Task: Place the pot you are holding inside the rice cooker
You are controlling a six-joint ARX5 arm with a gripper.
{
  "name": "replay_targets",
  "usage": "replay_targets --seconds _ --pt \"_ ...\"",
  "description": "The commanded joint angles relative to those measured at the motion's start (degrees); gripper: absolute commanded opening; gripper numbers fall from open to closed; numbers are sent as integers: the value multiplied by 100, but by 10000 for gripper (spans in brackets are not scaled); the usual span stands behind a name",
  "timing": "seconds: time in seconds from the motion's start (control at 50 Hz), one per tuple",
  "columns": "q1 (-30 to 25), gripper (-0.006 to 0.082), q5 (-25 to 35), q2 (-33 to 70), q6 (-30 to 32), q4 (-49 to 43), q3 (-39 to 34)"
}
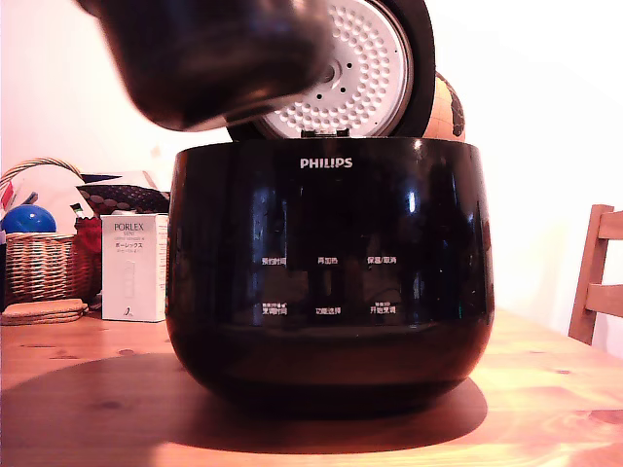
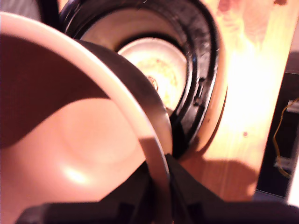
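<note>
The matte black pot (image 1: pixel 214 58) hangs tilted in the air at the exterior view's upper left, above and just left of the rice cooker (image 1: pixel 326 272). The cooker is glossy black with PHILIPS lettering, and its lid (image 1: pixel 375 68) stands open behind it, showing the white dimpled plate. In the wrist view the pot (image 2: pixel 70 140) fills the near side, its pale inside facing the camera. My gripper (image 2: pixel 159 179) is shut on the pot's thin rim, one dark finger (image 2: pixel 196 193) outside it. Beyond lies the cooker's open cavity (image 2: pixel 156 70). The exterior view does not show the gripper.
On the wooden table (image 1: pixel 545 389), at the exterior view's left, stand a wicker basket (image 1: pixel 39 268) with a blue ball (image 1: pixel 27 219), a white PORLEX box (image 1: pixel 133 268) and cork coasters (image 1: pixel 44 311). A wooden chair (image 1: pixel 599 277) stands at the right edge.
</note>
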Motion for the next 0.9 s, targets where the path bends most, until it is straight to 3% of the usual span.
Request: replay_targets --seconds 0.0,0.54,0.88 --pt "-42 -21 -28 101 184 166 201" --pt "-247 -22 225 730 922 466 584" --pt "-249 -22 225 1338 1305 -181 1084"
